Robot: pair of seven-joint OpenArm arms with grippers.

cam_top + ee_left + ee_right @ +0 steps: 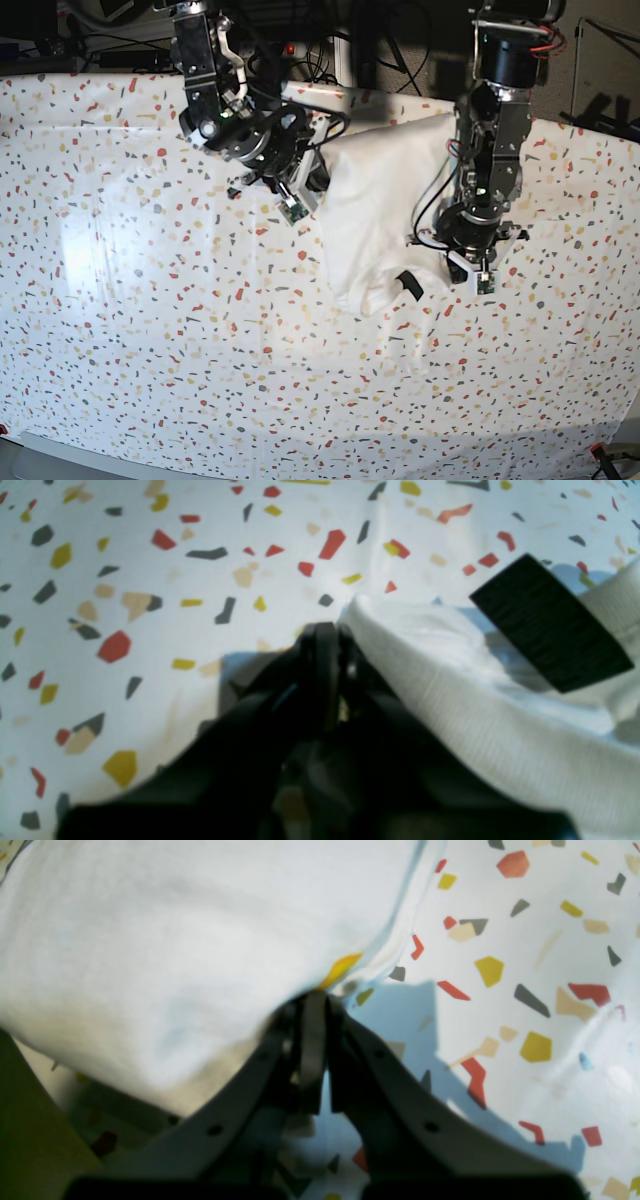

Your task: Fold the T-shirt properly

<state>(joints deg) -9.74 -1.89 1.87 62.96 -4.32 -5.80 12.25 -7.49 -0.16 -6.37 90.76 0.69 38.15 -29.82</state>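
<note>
The white T-shirt (385,220) hangs bunched between my two arms, above the speckled tablecloth (150,300). My right gripper (314,995) is shut on a fold of it, and a scrap of yellow print (340,967) shows at the fingertips. In the base view this gripper (308,188) is at the shirt's left edge. My left gripper (325,627) is shut, with an edge of the ribbed white cloth (450,690) pinched at its tips. A black tag (550,622) sticks up from the cloth on its right. From the base camera the tag (409,285) sits on the shirt's lower hem, near the left arm (480,225).
The table's white cover (150,605) is dotted with red, yellow and grey flecks, and it fills most of the base view. Cables and dark equipment (330,30) crowd the far edge behind the arms. A small orange clamp (605,455) sits at the front right corner.
</note>
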